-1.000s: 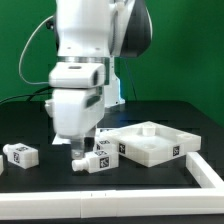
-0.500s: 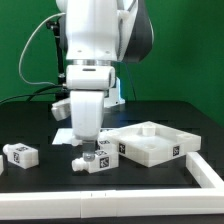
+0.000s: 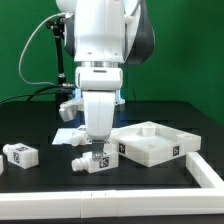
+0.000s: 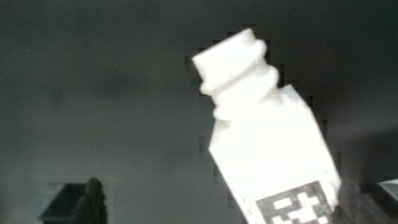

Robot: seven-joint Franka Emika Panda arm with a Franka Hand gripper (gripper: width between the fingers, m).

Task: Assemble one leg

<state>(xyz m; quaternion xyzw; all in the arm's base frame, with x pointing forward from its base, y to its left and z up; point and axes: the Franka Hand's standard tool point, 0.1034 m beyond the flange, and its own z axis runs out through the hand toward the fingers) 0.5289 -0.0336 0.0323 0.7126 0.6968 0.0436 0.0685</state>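
Where you want the leg (image 3: 95, 160): it lies flat on the table (image 3: 50, 190), just beside the square piece (image 3: 150, 142), on the ext. view's left of it. Wrist view: tag on its top face, screw end visible. Above it, the gripper (image 3: 100, 144): fingers (image 4: 71, 205) set wide, holding nothing; contact w/ leg, can't tell. 2nd block (image 3: 20, 155): well apart, ext. view's far left.
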